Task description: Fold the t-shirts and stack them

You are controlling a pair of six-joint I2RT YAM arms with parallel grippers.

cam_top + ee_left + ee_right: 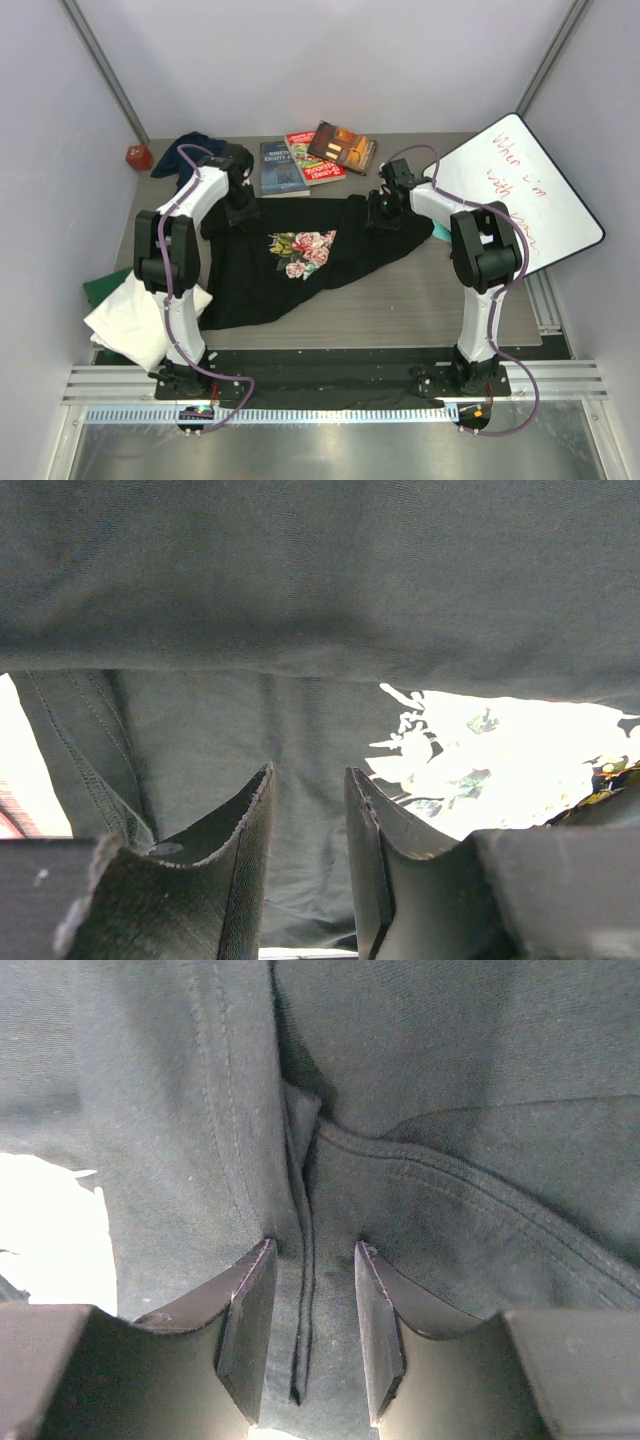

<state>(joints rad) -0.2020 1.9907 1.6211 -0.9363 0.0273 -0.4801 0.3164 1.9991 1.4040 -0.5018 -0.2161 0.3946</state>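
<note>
Two robot arms have their open claws over a black t-shirt [250, 285] lying on a grey surface [430, 295], its upper edge nearly straight from one claw to the other. The left claw [240, 212] is part open above the shirt's upper left corner; in the left wrist view, cloth fills the gap between its dark fingers [235, 850]. The right claw [382, 215] is closing on the upper right corner, where a stitched seam [300, 1290] runs down between its jaws. A rose print [303, 250] in pink and white shows at the middle of the shirt. The lower left part of the cloth lies spread on the surface beside the left arm.

A navy shirt [185, 148] sits crumpled at the far left corner, beside a small red object [138, 157]. A folded white shirt [130, 318] lies at the near left edge, on top of a green shirt [100, 288] that peeks out from under it. Three books [315, 158] lie fanned at the far edge, just behind the black t-shirt. A whiteboard [520, 190] with red handwriting leans at the right.
</note>
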